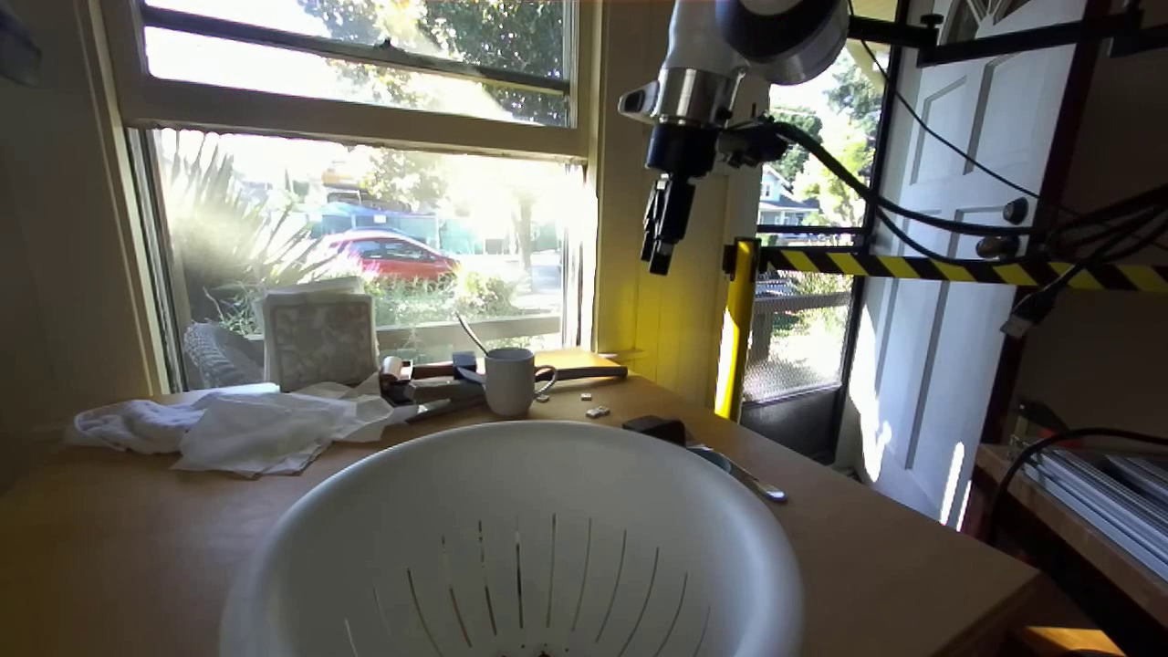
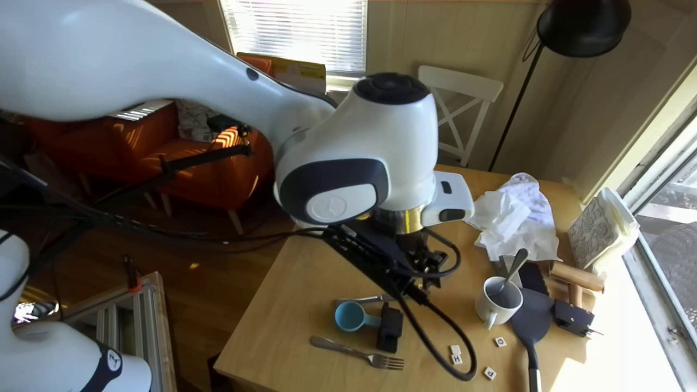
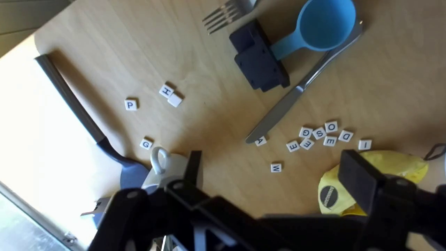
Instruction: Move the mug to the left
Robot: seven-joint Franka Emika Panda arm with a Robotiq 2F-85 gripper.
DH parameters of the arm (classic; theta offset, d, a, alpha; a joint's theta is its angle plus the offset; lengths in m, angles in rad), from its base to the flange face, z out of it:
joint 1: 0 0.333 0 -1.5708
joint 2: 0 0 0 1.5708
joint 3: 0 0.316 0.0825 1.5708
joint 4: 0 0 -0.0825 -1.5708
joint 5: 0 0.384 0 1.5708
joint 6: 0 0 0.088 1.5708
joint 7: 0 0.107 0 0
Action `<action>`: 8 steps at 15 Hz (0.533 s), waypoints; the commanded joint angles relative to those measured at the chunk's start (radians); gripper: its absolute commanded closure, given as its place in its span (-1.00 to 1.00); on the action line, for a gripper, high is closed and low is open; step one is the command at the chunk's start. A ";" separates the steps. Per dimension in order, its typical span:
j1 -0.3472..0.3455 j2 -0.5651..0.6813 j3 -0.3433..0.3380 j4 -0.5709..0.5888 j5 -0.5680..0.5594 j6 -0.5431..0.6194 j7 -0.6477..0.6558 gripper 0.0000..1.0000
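The small white mug (image 1: 509, 383) stands upright on the wooden table with a spoon (image 1: 470, 333) in it. In an exterior view the mug (image 2: 505, 314) has its handle towards the near side. In the wrist view the mug (image 3: 177, 165) is at lower left, partly hidden behind one finger. My gripper (image 3: 273, 162) is open, with nothing between its fingers. It hangs well above the table in an exterior view (image 1: 657, 260), apart from the mug. In another exterior view the gripper (image 2: 433, 272) is partly hidden by cables and its mount.
A big white colander (image 1: 511, 547) stands on the table. A spatula (image 2: 532, 318), mallet (image 2: 576, 277) and cloth (image 2: 528, 201) lie near the mug. A blue scoop (image 3: 325, 24), black block (image 3: 259, 59), knife (image 3: 278, 111), fork (image 3: 228, 14), letter tiles (image 3: 276, 167) and yellow pouch (image 3: 331, 177) lie around.
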 commanded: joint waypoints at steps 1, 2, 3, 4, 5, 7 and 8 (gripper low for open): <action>-0.060 0.186 0.031 0.176 0.122 0.032 -0.128 -1.00; -0.084 0.227 0.045 0.219 0.152 0.021 -0.163 -1.00; -0.111 0.262 0.062 0.260 0.182 0.003 -0.201 -1.00; -0.145 0.303 0.085 0.306 0.222 -0.008 -0.257 -1.00; -0.179 0.340 0.109 0.349 0.265 -0.004 -0.296 -1.00; -0.239 0.409 0.151 0.439 0.312 -0.060 -0.382 -1.00; -0.258 0.442 0.162 0.480 0.314 -0.079 -0.408 -1.00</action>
